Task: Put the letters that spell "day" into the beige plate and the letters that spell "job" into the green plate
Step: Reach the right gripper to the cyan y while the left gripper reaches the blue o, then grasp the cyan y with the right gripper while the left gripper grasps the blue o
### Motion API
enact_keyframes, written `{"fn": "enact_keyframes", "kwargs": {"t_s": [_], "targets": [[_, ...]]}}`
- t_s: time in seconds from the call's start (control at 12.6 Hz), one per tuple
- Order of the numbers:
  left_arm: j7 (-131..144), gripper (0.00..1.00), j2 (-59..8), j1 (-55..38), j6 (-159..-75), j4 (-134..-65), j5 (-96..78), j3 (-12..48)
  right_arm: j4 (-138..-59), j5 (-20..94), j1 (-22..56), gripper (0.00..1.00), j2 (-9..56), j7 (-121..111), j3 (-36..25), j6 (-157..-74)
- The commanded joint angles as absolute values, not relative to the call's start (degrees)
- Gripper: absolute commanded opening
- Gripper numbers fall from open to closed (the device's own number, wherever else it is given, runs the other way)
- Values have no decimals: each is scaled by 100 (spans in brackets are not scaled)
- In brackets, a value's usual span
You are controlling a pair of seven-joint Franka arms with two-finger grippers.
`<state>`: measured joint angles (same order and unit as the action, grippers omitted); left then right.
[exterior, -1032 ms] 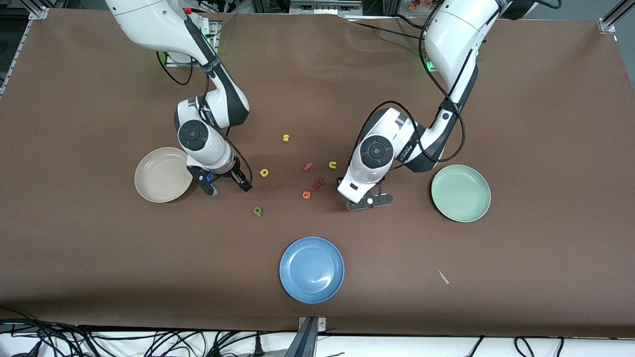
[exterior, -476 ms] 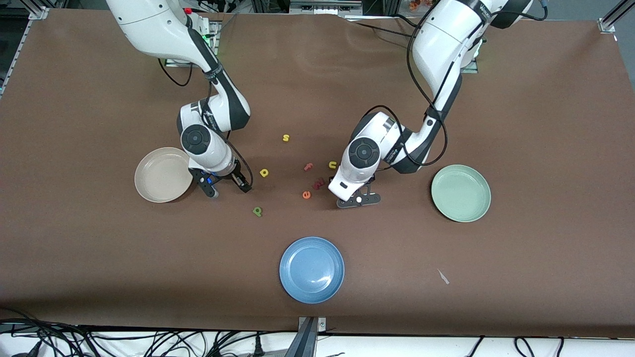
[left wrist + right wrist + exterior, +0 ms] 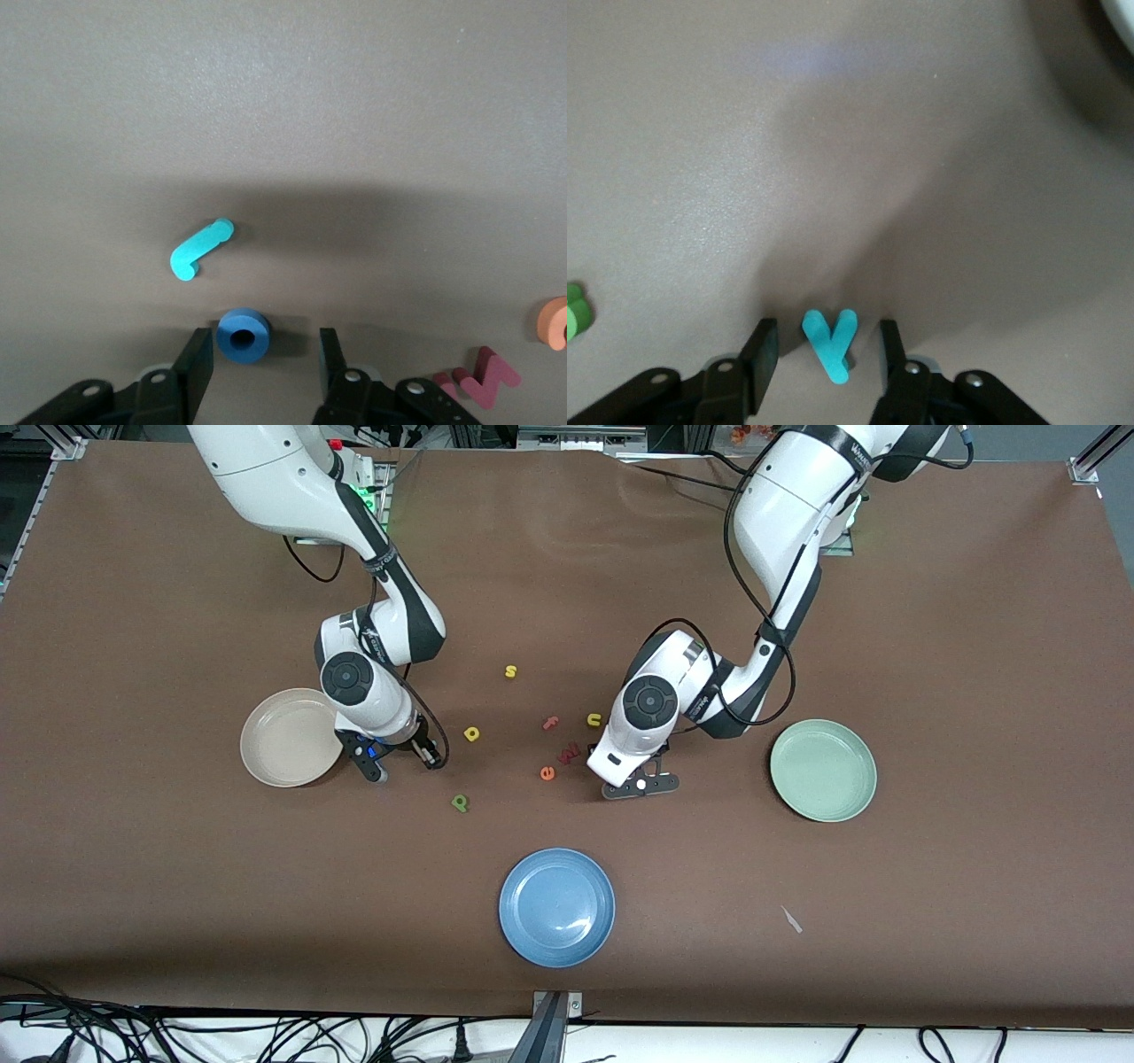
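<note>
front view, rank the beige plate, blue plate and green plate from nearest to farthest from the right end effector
1. The beige plate, right beside the right end effector, at the right arm's end of the table.
2. The blue plate, nearer to the front camera, midway along the table.
3. The green plate, at the left arm's end of the table.

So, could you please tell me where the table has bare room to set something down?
Bare cloth lies between the blue plate and the green plate, and nearer the front camera than the beige plate. It is crowded between the right gripper and left gripper, where the yellow a, green letter and orange e lie.
</note>
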<state>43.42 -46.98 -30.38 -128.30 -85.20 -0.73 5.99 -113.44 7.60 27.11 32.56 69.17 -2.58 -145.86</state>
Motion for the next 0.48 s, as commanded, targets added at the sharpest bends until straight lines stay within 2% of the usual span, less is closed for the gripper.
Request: {"fn": "enact_keyframes", "kwargs": {"t_s": [0.0,0.16,0.24,0.4], "targets": [[4403,55,-4737,-3076,-12841,-8490,62,554,-11241,844,2689,32,3384,6917,-237,-14599],[4412,53,-4772,-3076,-12850,-8499,62,554,-11154,844,2689,5,3419,6900,-237,-14564],[4412,46,-4772,-3076,-12850,-8499,62,554,-11119,844,2689,0,3428,6891,-229,-14563],[4412,23,-4790,-3067,-12850,-8499,62,562,-11057,809,2689,0,3419,6777,-229,-14529]]}}
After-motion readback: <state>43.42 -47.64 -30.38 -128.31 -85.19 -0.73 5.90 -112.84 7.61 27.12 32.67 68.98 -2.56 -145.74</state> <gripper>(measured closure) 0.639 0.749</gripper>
